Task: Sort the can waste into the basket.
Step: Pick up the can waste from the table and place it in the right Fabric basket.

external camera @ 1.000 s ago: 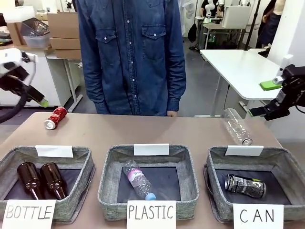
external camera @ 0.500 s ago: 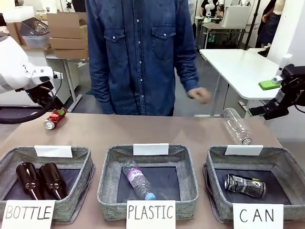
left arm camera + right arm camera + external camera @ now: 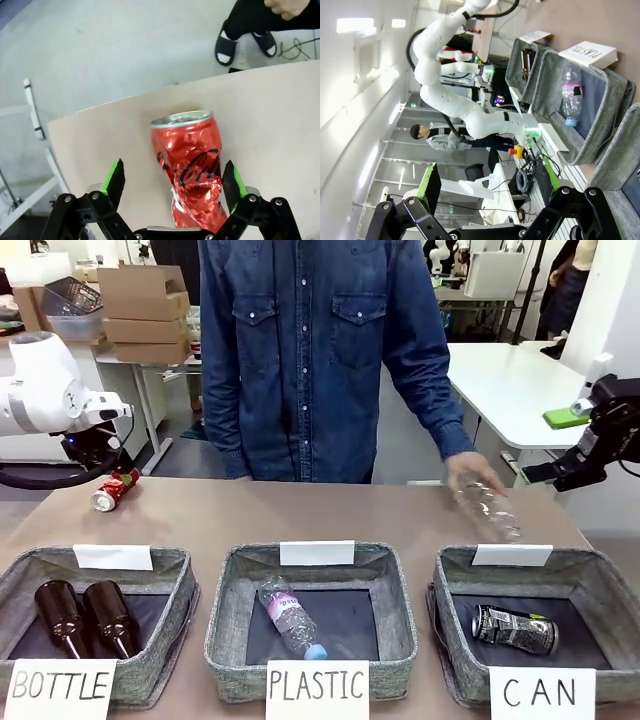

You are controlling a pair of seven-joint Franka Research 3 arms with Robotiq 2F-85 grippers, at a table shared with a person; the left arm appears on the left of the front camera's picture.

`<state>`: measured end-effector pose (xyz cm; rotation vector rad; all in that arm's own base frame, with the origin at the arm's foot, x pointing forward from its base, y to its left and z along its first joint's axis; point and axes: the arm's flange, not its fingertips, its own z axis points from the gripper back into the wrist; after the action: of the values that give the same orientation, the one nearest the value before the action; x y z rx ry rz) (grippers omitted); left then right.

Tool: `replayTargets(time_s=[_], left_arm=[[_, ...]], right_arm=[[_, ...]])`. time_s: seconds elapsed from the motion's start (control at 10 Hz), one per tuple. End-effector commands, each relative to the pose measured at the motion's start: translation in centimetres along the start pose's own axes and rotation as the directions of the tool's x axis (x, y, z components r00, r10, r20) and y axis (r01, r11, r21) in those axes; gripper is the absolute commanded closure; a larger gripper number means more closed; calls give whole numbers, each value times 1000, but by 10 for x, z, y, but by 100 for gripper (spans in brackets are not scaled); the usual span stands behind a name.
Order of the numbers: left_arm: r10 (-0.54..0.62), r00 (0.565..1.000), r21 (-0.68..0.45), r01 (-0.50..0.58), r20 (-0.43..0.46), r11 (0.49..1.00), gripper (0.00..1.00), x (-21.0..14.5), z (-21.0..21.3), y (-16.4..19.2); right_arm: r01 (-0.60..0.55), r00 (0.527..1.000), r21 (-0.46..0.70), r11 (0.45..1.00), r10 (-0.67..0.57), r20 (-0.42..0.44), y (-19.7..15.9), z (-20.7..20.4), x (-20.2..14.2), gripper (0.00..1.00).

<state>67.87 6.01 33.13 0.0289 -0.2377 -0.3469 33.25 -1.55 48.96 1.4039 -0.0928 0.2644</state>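
Lying on its side near the table's (image 3: 300, 515) far left corner, the dented red can (image 3: 116, 488) sits where it did half a second ago, while the left arm has swung in closer over it. The black can (image 3: 513, 629) has stayed on the dark bottom of the basket (image 3: 600, 580), whose front sign (image 3: 541, 692) reads "CAN". The neighbouring bins are signed "PLASTIC" and "BOTTLE". The person's hand (image 3: 468, 472), in the air before, now rests on the clear plastic bottle (image 3: 495, 515) behind the basket.

Black cursive script runs across the red can, too crumpled to read whole.

The left gripper (image 3: 173, 174) is spread wide, its green pads (image 3: 116, 172) on either side of the red can without gripping it. The right gripper (image 3: 487, 187) has kept its place at the table's right edge, fingers parted and empty.
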Motion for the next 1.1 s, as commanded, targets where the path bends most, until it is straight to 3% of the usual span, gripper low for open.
replayTargets(time_s=[0.0, 0.2, 0.3, 0.4, 0.5, 0.6, 0.7, 1.0], left_arm=[[11, 1000, -18, -12, -27, 1000, 0, 11, -5, 3], [14, 999, -23, -15, -53, 1000, 0, 12, -6, 5], [5, 998, -23, -7, -67, 1000, 60, 10, -5, 3], [2, 997, -28, -4, -73, 1000, 59, 10, -6, 4], [-3, 997, -30, 1, -81, 1000, 100, 10, -7, 3], [-6, 996, -32, 3, -87, 999, 64, 10, -9, 3], [-7, 996, -41, 3, -92, 999, 100, 10, -10, 3], [-3, 995, -40, -1, -99, 999, 100, 9, -10, 3]], right_arm=[[-27, 1000, -2, 1000, 27, -11, 0, 2, -1, 0], [-27, 1000, -2, 1000, 27, -11, 0, 2, -1, 0], [-27, 1000, -2, 1000, 27, -11, 0, 2, -1, 0], [-27, 1000, -2, 1000, 27, -11, 0, 2, -1, 0], [-27, 1000, -2, 1000, 27, -11, 0, 2, -1, 0], [-27, 1000, -2, 1000, 27, -11, 0, 2, -1, 0], [-27, 1000, -2, 1000, 27, -11, 0, 2, -1, 0], [-27, 1000, -2, 1000, 27, -11, 0, 2, -1, 0]])
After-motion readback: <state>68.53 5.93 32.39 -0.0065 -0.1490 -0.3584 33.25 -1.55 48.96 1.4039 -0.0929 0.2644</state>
